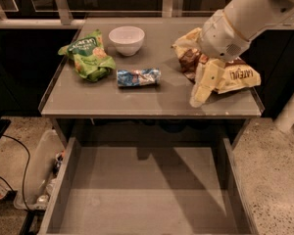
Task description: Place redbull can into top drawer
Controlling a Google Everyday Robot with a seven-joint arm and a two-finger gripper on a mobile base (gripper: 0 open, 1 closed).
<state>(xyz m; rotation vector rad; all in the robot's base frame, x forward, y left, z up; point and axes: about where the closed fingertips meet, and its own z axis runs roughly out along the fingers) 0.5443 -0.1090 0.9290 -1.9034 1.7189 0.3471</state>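
The redbull can, blue and silver, lies on its side near the middle of the grey table top. The top drawer is pulled out below the table's front edge, and nothing lies on its flat grey bottom. My gripper hangs from the white arm over the right part of the table. It points down at the table top, to the right of the can and apart from it, and it holds nothing.
A green snack bag lies at the left of the table and a white bowl stands behind the can. A brown and yellow snack bag lies at the right, behind my gripper. A plastic bin and a cable are on the floor at the left.
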